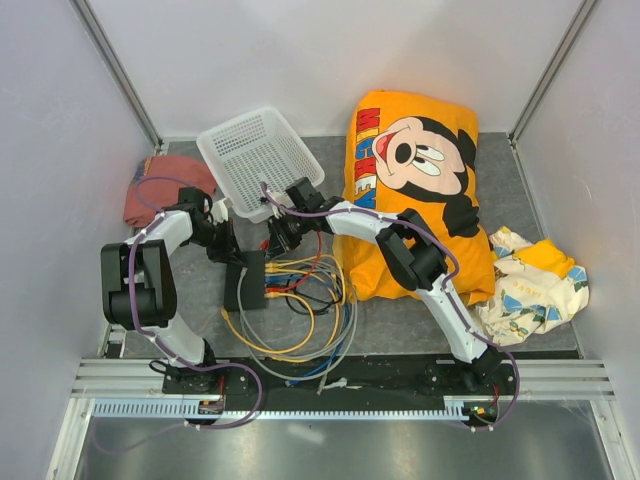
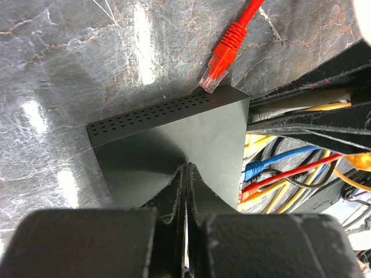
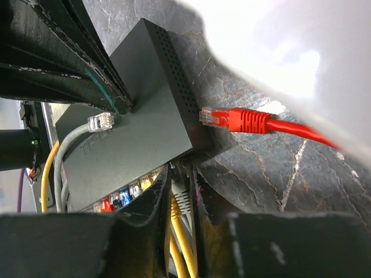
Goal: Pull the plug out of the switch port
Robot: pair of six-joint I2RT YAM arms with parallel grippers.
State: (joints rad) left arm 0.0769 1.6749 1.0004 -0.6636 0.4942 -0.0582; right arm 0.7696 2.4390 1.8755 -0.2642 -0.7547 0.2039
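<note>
The flat black switch [image 1: 245, 282] lies between the arms, with yellow, blue, red and orange cables in its sockets [image 2: 255, 174]. My left gripper [image 2: 186, 167] is shut and empty, its tips pressed down on the switch's top [image 2: 174, 136]. My right gripper [image 3: 181, 171] is at the end of the socket row on the switch [image 3: 133, 139], nearly shut by a grey plug [image 3: 182, 200] that sits at the last socket beside a yellow cable. A loose red plug [image 3: 240, 121] lies on the table by the switch's corner. A loose grey cable's clear plug [image 3: 101, 121] rests on the switch's top.
A tangle of cables [image 1: 300, 300] spreads in front of the switch. A white mesh basket [image 1: 258, 155] stands just behind the grippers. A Mickey Mouse pillow [image 1: 415, 190] lies to the right, a red cloth [image 1: 160, 190] at the left, a patterned cloth [image 1: 530, 280] at the far right.
</note>
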